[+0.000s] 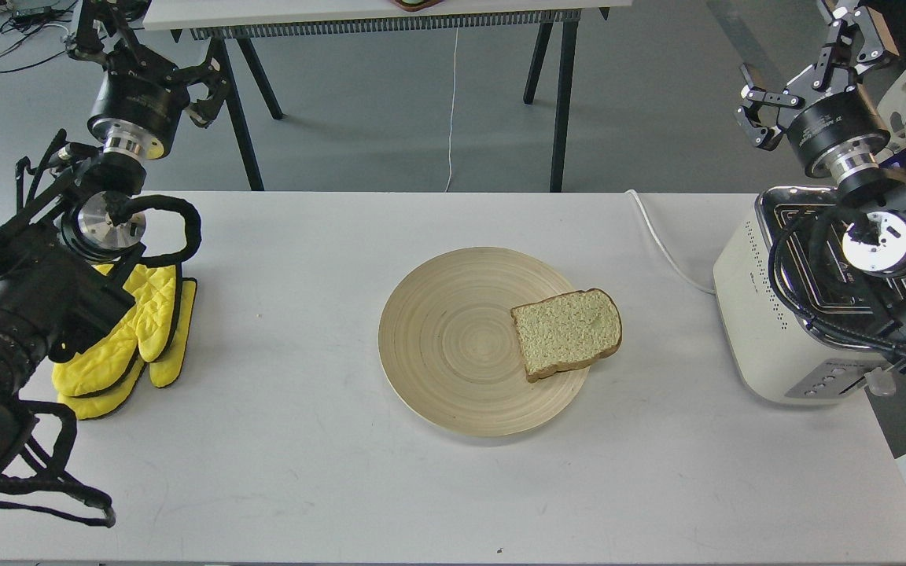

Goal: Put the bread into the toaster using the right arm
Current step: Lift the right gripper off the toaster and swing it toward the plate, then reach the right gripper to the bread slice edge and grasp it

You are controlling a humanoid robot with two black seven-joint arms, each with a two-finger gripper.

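Observation:
A slice of pale speckled bread (567, 332) with a brown crust lies flat on the right edge of a round wooden plate (453, 338) in the middle of the white table. The cream-white toaster (771, 322) with a chrome top stands at the table's right edge, partly hidden by my right arm and its cables. My right gripper (805, 69) is open and empty, raised above and behind the toaster, far from the bread. My left gripper (146, 59) is open and empty, raised at the far left.
Yellow oven mitts (134, 346) lie at the left under my left arm. A white cord (665, 244) runs from the toaster off the table's far edge. Another table's black legs (559, 94) stand behind.

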